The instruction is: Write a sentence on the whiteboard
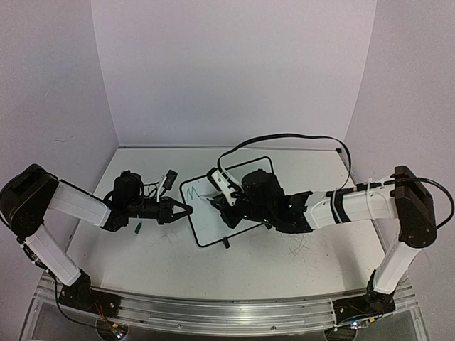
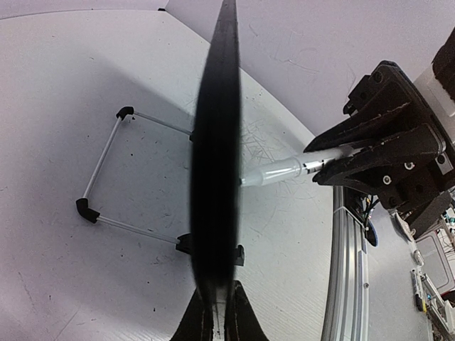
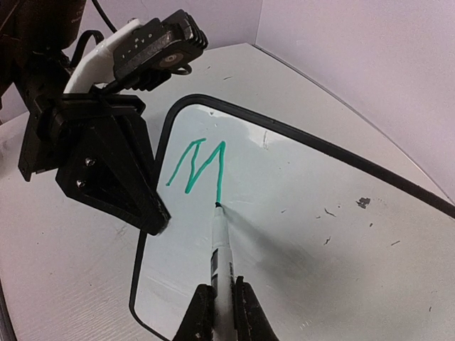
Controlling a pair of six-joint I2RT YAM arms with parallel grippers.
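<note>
Small rounded white whiteboard with thin black frame [image 1: 206,224]: mid-table, between my arms | my left gripper [image 2: 217,320]: fingers clamped on its 9 o'clock edge | my right gripper [image 3: 217,307]: pinching slim white marker pen [image 3: 220,245], tip touching board | green zigzag stroke [image 3: 202,165]: board's 10 o'clock corner, top view

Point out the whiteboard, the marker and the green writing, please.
whiteboard [image 3: 334,234]: right wrist view, bare white surface.
marker [image 3: 221,245]: right wrist view, barrel just behind the tip.
green writing [image 3: 220,170]: right wrist view, its last downward stroke.
</note>
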